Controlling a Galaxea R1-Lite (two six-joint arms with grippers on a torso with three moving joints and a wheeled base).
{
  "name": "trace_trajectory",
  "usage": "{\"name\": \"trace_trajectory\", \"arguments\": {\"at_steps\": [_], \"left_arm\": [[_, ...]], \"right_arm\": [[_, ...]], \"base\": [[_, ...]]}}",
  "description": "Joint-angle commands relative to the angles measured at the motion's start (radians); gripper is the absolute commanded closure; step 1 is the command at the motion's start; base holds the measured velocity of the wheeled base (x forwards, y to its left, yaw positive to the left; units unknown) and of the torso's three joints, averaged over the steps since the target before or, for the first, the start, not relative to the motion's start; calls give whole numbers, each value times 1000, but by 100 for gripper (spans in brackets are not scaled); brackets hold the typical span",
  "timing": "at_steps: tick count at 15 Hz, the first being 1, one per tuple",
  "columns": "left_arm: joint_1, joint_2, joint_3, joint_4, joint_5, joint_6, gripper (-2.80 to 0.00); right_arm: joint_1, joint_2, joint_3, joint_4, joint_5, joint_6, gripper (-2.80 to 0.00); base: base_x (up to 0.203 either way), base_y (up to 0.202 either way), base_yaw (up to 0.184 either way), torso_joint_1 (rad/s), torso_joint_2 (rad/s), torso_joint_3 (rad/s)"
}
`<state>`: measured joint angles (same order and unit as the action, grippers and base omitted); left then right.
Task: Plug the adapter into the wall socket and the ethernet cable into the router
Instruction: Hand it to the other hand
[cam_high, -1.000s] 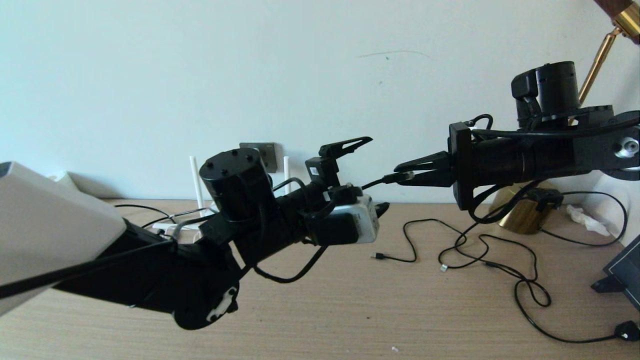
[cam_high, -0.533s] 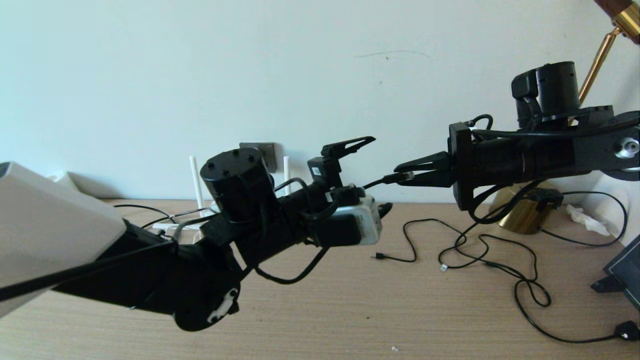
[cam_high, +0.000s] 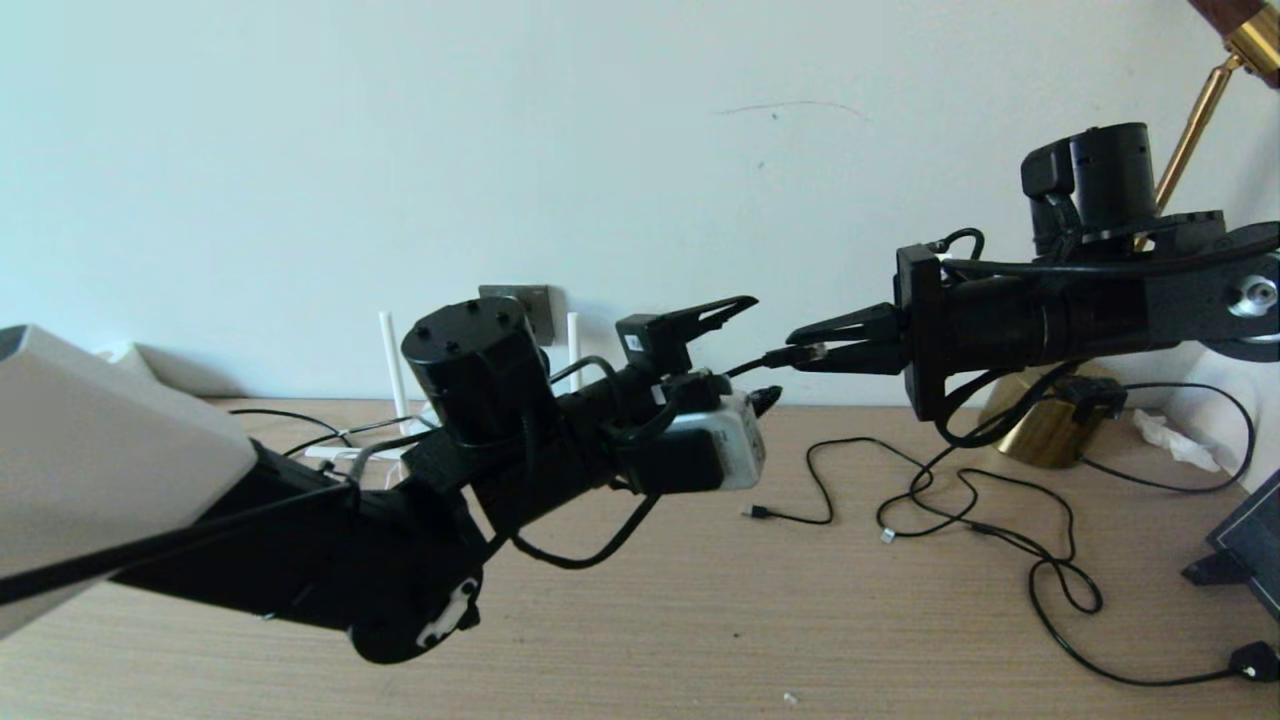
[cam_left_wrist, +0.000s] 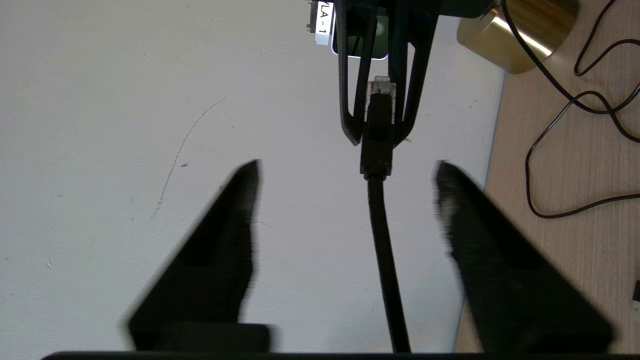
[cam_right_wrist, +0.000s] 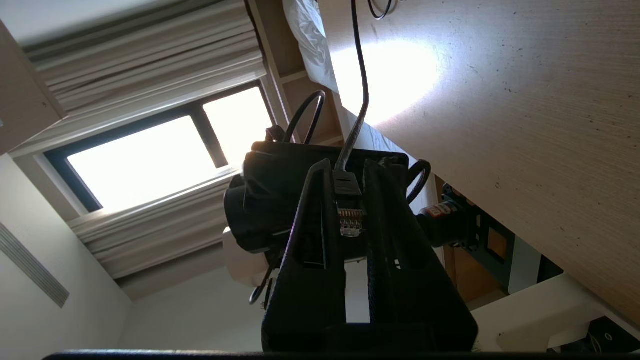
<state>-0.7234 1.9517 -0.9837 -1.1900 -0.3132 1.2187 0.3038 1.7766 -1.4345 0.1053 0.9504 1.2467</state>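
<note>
ethernet cable (cam_left_wrist: 378, 120) | pinched in right gripper (cam_left_wrist: 378, 137) | between open left gripper (cam_left_wrist: 345, 170) fingers

Wooden table (cam_high: 700, 620) carries the router (cam_high: 350, 452), loose black cords (cam_high: 1000, 530) and a brass lamp base (cam_high: 1050, 425)

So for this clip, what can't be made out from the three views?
- Router: head view, body hidden behind the left arm; only antennas show.
- Wall socket: head view, partly covered by that arm; pin holes too small.
- Adapter: not identifiable in any view.
- Left gripper: left wrist view, blurred fingers flank the ethernet cable, contact unclear.
</note>
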Motion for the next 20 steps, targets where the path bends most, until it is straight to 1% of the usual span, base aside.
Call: {"name": "trace_trajectory", "arguments": {"at_steps": [1, 5, 10, 11, 12, 14, 15, 16, 17, 18, 20], "left_arm": [[-4, 1, 4, -7, -1, 0, 0], [-25, 6, 4, -10, 2, -5, 0], [-25, 7, 2, -10, 3, -6, 0], [-25, 6, 3, -10, 3, -7, 0], [-25, 5, 4, -10, 3, -7, 0], [-25, 3, 4, -10, 3, -7, 0], [-22, -3, 20, -10, 8, -21, 0], [-20, -18, 49, -10, 28, -75, 0], [-14, -50, 86, -8, 58, -143, 0], [1, -82, 135, -7, 88, -243, 0], [45, -106, 203, -9, 147, -485, 0]], "right_arm": [[0, 0, 0, 1, 5, 7, 0], [3, 0, -1, 1, 5, 7, 0], [5, 12, -9, 1, 4, 8, 0], [5, 12, -7, 1, 5, 5, -233], [5, 12, -6, 1, 5, 2, -280], [5, 17, -7, -1, -1, 5, -280], [3, 19, -6, -1, -20, 6, -280], [3, 12, 0, -2, -71, 2, -280], [3, -9, 11, -1, -129, -9, -280], [3, -50, 37, -1, -194, -35, -280], [8, -146, 109, 0, -333, -147, -280]], "base": [[0, 0, 0, 0, 0, 0], [0, 0, 0, 0, 0, 0], [0, 0, 0, 0, 0, 0], [0, 0, 0, 0, 0, 0], [0, 0, 0, 0, 0, 0], [0, 0, 0, 0, 0, 0], [0, 0, 0, 0, 0, 0], [0, 0, 0, 0, 0, 0], [0, 0, 0, 0, 0, 0], [0, 0, 0, 0, 0, 0], [0, 0, 0, 0, 0, 0]]}}
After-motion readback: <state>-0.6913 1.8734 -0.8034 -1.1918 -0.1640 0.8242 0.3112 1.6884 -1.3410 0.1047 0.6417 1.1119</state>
